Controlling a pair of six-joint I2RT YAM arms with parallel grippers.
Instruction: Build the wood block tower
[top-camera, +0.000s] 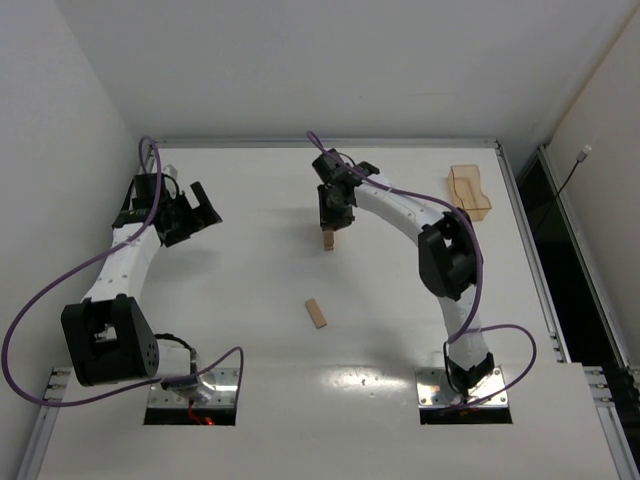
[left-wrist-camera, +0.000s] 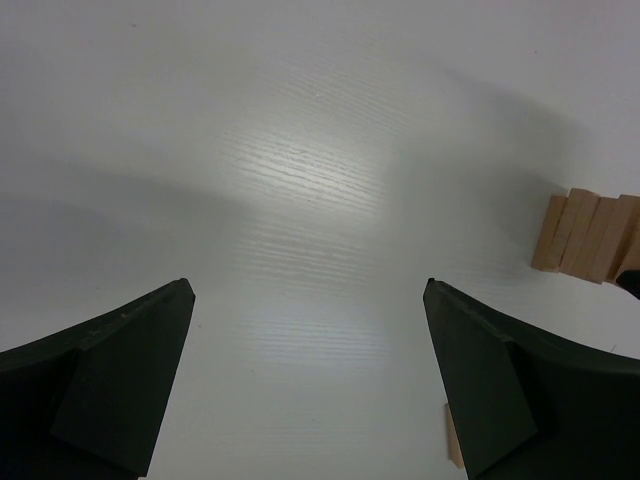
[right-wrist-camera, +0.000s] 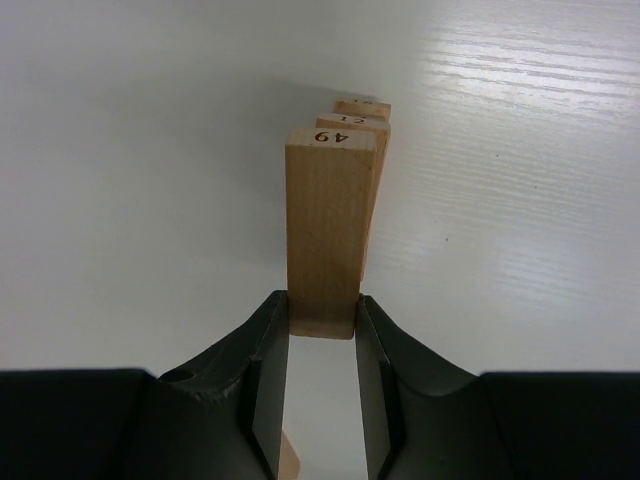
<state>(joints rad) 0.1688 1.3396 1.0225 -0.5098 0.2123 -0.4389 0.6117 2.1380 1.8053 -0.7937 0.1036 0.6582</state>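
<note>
Arm extended, right tool pinching wood block

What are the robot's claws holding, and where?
The right gripper pinches a wood block by the sides of its near end. The left gripper is open, holding nothing.

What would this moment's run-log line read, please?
left gripper: open, over white table | right gripper: shut on light tan wooden plank atop stacked planks | loose plank: mid-table
</note>
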